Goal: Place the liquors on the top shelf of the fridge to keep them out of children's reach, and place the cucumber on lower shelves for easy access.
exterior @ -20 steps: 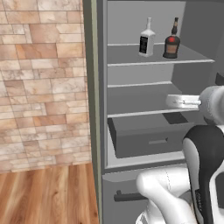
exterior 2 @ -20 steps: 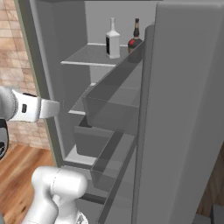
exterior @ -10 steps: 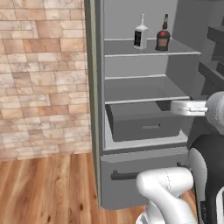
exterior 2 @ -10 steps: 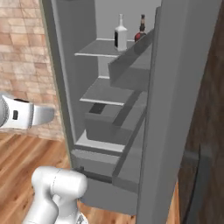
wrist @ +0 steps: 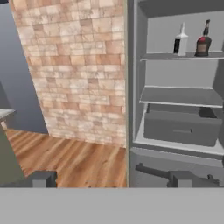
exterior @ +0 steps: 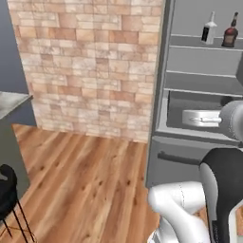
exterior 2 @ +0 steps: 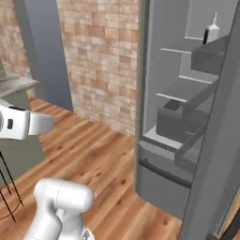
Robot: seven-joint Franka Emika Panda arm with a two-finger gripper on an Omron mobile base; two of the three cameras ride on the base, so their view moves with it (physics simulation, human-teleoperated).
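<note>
Here the fridge (wrist: 175, 109) serves as the landmark, standing open beside a brick wall (wrist: 74, 65), and every position below is given relative to it. Both liquors already stand on its top shelf (wrist: 183, 56): the clear-white bottle (wrist: 180, 40) and, just to its right, the squat dark bottle (wrist: 202, 41), upright and apart from each other. Below them lie a lower shelf (wrist: 179, 95) and the boxy drawer (wrist: 181, 127), both bare as far as I can see; I judge the bottle half of the task done and the cucumber half open, and where the cucumber lies I cannot tell. My gripper (wrist: 118, 179) is spread to its full width and carries nothing, its two dark fingertips (wrist: 43, 178) standing well out in front of the fridge, over the wooden floor (wrist: 65, 159). The chief risk, in my judgement, is the open door (exterior 2: 220, 140), which stands at the fridge's right side: my arm, swinging wide near the appliance, could strike it or its trays. A second risk is the counter (exterior: 12, 102) and the black stool (exterior: 8, 190) far to the left of the fridge, which my elbow or base could clip. A third is reaching too high when shelving the cucumber and toppling a bottle.
</note>
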